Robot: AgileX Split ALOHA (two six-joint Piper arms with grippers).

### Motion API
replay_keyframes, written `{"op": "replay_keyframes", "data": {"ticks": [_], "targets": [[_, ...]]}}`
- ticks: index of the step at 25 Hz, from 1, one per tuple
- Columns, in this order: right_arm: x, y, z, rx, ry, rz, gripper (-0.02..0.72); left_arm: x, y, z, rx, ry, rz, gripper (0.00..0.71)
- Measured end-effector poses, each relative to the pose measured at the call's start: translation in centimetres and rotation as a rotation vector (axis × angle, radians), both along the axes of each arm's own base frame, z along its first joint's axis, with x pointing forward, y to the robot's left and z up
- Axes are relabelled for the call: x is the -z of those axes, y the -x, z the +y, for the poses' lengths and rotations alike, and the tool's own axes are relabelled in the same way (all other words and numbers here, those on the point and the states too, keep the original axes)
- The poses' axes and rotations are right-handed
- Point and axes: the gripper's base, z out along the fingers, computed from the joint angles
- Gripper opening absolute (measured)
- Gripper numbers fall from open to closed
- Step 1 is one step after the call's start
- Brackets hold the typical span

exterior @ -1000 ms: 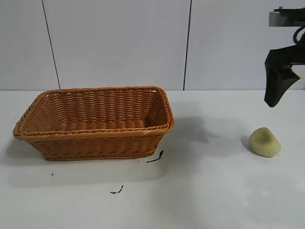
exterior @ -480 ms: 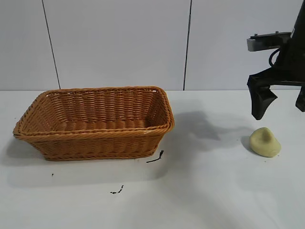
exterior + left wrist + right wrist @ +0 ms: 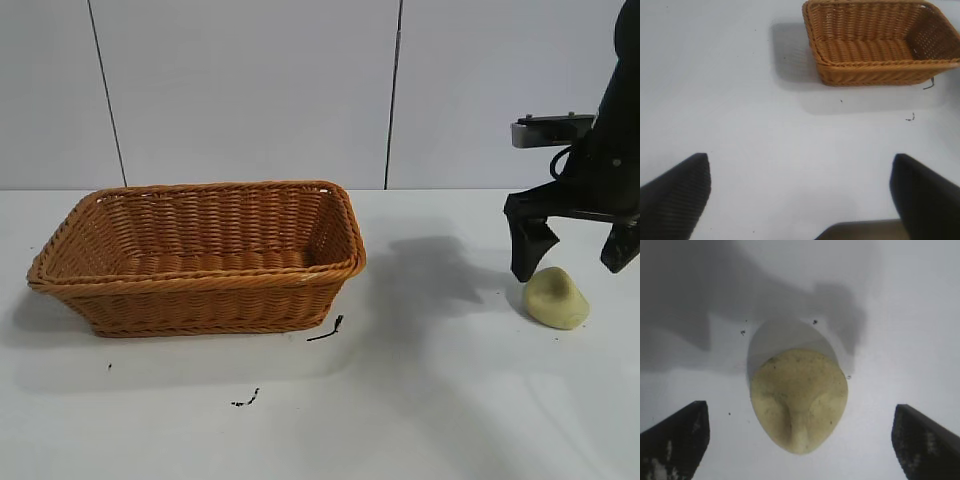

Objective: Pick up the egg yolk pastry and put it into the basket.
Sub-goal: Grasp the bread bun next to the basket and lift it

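The egg yolk pastry point(image 3: 556, 297) sits on the table point(image 3: 430, 400), far right of the empty basket point(image 3: 200, 255), with the right gripper point(image 3: 572, 262) hanging over it, jaws wide apart, nothing grabbed yet.

Exterior view: basket point(image 3: 200, 255) at 9 o'clock on the table point(image 3: 420, 400); egg yolk pastry point(image 3: 556, 297) at 3 o'clock, well apart. Right gripper point(image 3: 572, 255) just above the pastry, fingers spread either side.
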Motion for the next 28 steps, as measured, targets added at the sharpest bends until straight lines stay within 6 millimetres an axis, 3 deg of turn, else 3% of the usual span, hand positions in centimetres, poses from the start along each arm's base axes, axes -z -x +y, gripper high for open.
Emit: {"op": "replay_keyframes", "data": {"ticks": [10,13,17,19,22,28], "targets": [[0.13,-0.17,0.01,-0.003,0.000,-0.013,0.664,0.00,0.00,0.00,0.000,0.000,0.000,0.695],[0.14,-0.14,0.01,-0.006,0.001,-0.010,0.564,0.00,0.00,0.00,0.000,0.000,0.000,0.695],[0.17,0.02,-0.05,-0.011,0.007,0.008,0.289,0.00,0.00,0.00,0.000,0.000,0.000,0.695],[0.17,0.03,-0.07,-0.013,0.010,0.009,0.186,0.00,0.00,0.00,0.000,0.000,0.000,0.695],[0.17,0.03,-0.09,-0.015,0.012,0.009,0.133,0.00,0.00,0.00,0.000,0.000,0.000,0.695],[-0.75,-0.38,-0.08,-0.015,0.015,0.039,0.118,0.00,0.00,0.00,0.000,0.000,0.000,0.695]]}}
